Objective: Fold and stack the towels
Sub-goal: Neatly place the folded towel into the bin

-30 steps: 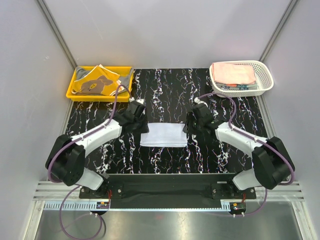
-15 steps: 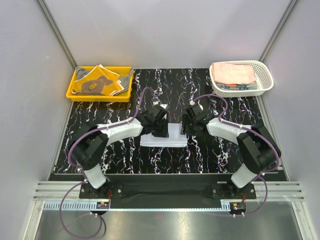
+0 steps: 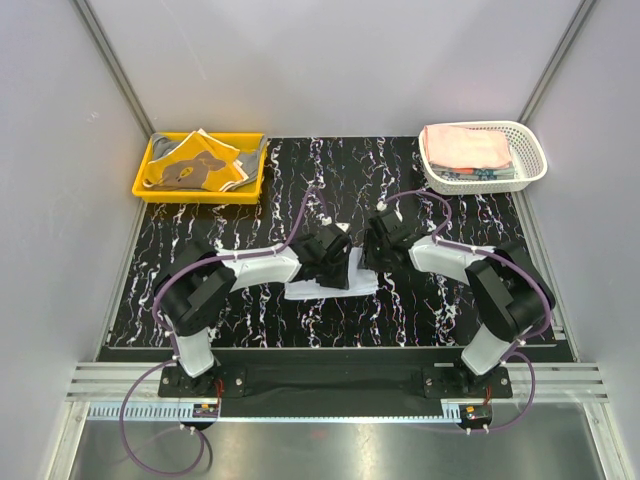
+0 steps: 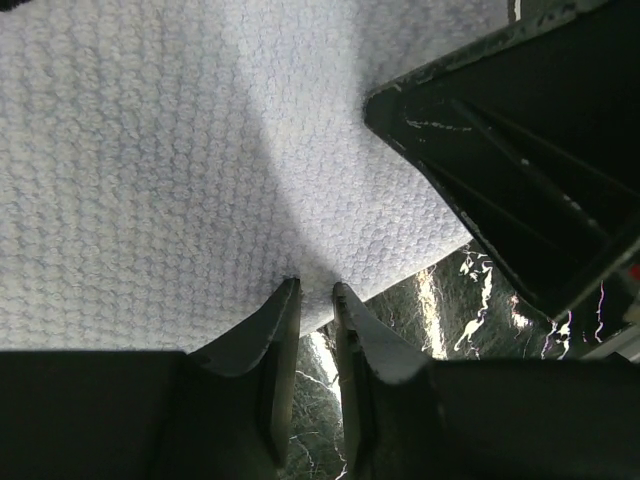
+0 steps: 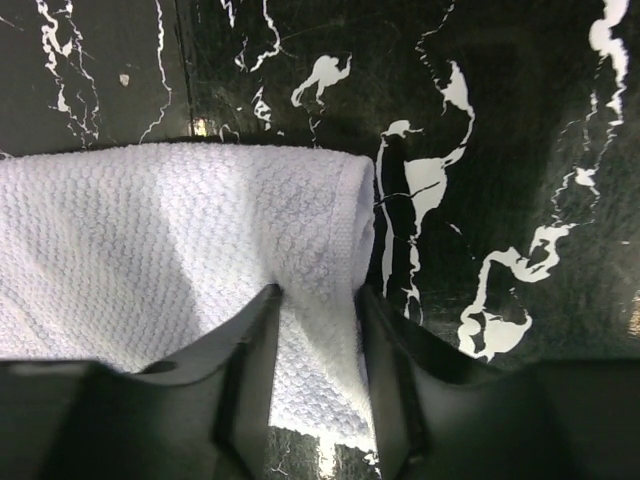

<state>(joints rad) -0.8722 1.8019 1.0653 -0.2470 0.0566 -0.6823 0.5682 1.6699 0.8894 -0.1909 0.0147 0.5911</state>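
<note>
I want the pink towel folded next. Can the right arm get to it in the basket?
Probably yes. The pink towel lies on top in the basket, on that arm's side, with bare table between. But the right gripper straddles the edge of the white towel, so it must leave that first.

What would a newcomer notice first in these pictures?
At the middle of the table, the left gripper and right gripper are each at an edge of one pale towel. Behind them, a yellow tray at far left holds patterned cloths, and a white basket at far right holds a pink towel.
</note>
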